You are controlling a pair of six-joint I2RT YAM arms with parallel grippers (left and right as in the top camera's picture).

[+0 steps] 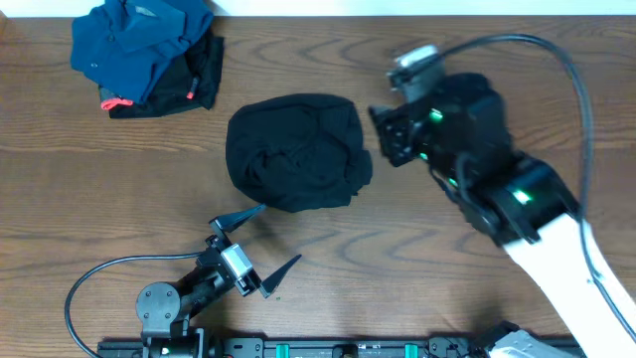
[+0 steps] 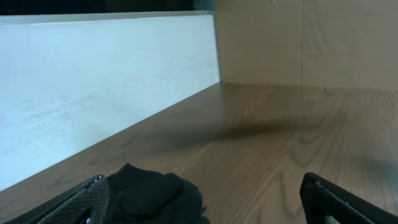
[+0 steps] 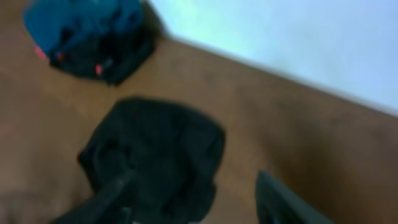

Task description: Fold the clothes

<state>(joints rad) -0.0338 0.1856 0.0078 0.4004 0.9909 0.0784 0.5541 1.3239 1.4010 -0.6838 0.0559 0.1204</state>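
A crumpled black garment lies in a heap mid-table. It also shows in the left wrist view and, blurred, in the right wrist view. My left gripper is open and empty, a little in front of the heap; in its own view the fingers stand wide apart with the heap's edge low between them. My right gripper hovers just right of the heap; in its own view the fingers are spread, holding nothing.
A pile of blue cloth on top of black cloth with red tags sits at the far left corner and shows in the right wrist view. A white wall borders the table's far edge. Cables trail from both arms.
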